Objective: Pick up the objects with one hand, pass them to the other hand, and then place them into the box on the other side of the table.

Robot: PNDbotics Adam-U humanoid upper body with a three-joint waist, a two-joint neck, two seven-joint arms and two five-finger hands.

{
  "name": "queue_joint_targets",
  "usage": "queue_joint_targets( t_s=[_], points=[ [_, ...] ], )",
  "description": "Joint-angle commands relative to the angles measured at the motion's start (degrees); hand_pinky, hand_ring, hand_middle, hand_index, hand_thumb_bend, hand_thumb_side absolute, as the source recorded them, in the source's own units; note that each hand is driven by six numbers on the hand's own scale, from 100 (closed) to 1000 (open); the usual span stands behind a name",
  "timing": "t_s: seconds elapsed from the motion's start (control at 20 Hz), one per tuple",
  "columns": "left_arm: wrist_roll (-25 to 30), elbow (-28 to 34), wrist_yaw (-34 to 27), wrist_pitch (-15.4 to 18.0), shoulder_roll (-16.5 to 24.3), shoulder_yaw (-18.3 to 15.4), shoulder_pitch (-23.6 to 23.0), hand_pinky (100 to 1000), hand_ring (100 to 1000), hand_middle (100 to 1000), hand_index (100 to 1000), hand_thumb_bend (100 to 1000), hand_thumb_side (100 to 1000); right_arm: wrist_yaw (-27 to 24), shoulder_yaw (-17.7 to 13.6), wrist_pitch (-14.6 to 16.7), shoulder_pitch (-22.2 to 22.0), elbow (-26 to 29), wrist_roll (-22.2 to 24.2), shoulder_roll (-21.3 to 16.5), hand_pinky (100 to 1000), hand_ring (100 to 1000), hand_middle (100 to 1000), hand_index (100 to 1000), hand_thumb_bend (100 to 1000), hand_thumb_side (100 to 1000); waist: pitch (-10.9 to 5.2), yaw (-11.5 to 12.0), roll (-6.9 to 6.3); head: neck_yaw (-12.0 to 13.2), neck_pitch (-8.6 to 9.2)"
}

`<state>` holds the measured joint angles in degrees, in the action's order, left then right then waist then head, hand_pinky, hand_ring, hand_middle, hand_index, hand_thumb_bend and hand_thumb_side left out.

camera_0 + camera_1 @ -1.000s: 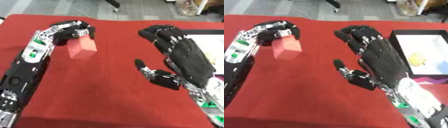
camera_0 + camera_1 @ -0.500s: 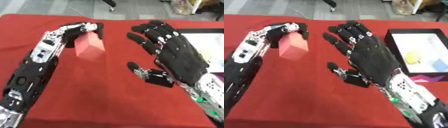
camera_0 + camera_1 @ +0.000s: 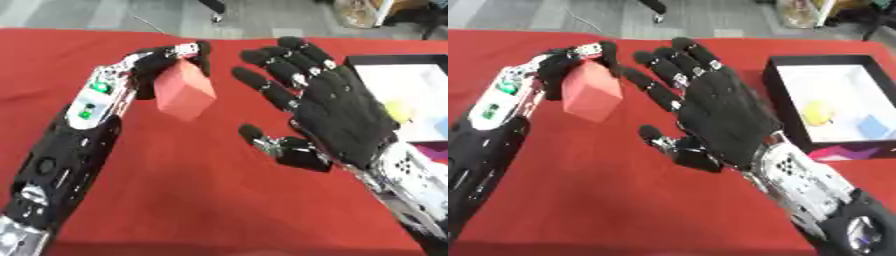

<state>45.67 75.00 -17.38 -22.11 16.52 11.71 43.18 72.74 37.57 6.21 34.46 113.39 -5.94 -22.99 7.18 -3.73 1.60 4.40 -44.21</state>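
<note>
I'm mid-handover: my left hand (image 3: pixel 162 62) pinches the red block (image 3: pixel 184 90) above the desk (image 3: pixel 201 200), my right hand (image 3: pixel 337 115) waits just beside with fingers spread, and next it must close round the block.

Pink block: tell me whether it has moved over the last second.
Yes. The pink block, pinched by the left hand, has moved right, toward the open right hand and the box on the table's right side.
</note>
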Motion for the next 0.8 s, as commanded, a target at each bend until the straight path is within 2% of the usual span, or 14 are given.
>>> queue_joint_targets(
  t_s=[0.05,0.45,0.65,0.8],
  points=[
    [2.21,-0.1,1.31,-0.69,-0.03,0.99,1.64,556,361,293,488,100,607,-0.83,0.37,2.91,1.43,1.2,0.76,-1.23,851,796,867,878,357,330,-0.7,0.07,0.06,-0.39,0.09],
    [5.18,-1.05,3.05,-0.17,-1.59,2.69,2.88,558,364,295,490,100,605,-3.08,1.26,9.83,3.65,1.2,4.25,-3.12,882,812,925,895,326,238,-0.66,0.3,0.07,-0.79,0.09],
    [6.14,-0.71,2.92,-0.24,-2.36,3.26,3.46,558,364,296,490,100,602,-3.77,1.39,12.06,4.3,1.2,5.77,-4.04,893,819,949,904,331,192,-0.62,0.49,0.07,-0.93,0.09],
    [6.28,-0.31,2.52,-0.4,-2.76,3.75,3.83,558,363,295,490,100,599,-3.76,1.45,13.35,4.62,1.2,6.88,-4.67,905,828,974,915,327,117,-0.62,0.62,0.08,-1.03,0.09]
  ],
)
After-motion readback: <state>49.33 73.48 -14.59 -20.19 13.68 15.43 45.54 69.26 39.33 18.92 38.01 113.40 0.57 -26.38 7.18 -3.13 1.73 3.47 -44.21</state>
